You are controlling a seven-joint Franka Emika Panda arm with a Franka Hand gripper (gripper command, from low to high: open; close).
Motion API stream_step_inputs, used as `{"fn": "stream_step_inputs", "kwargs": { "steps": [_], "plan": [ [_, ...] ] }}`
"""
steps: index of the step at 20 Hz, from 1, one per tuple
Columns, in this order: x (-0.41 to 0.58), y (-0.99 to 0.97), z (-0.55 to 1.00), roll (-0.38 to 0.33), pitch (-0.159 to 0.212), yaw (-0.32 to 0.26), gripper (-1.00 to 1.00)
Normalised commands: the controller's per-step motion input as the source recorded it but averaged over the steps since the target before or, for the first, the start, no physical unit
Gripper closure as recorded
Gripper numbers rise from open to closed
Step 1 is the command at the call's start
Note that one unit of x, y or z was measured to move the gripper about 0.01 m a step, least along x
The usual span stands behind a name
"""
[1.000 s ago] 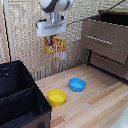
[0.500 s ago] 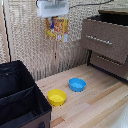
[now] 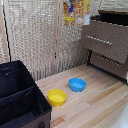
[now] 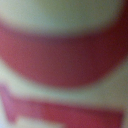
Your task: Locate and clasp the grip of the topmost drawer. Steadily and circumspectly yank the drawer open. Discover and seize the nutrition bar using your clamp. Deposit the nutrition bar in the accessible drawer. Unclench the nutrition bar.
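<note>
Tool itself sits above the frame, grip unclear; red-and-yellow printed nutrition bar (image 3: 76,12) hangs top centre, needing lowering into brown wooden topmost drawer (image 3: 112,18).

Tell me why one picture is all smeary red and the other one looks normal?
In the wrist view, the nutrition bar sits so close to the camera that it fills the picture as a blur of red and pale bands, completely out of focus. In the exterior view, things are only slightly soft: the yellow bowl, blue bowl and dresser are easy to recognise.
</note>
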Motion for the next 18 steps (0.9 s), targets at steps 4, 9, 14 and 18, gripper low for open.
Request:
{"fn": "stream_step_inputs", "kwargs": {
  "steps": [4,9,14,18],
  "plan": [
    [-0.204,-0.79,0.67,0.122,0.151,-0.059,1.0],
    [-0.068,-0.9,0.63,0.123,0.111,-0.011,1.0],
    [0.0,-0.94,0.69,0.109,0.072,0.0,1.0],
    [0.0,-0.99,0.65,0.1,0.081,0.0,1.0]
  ]
}}
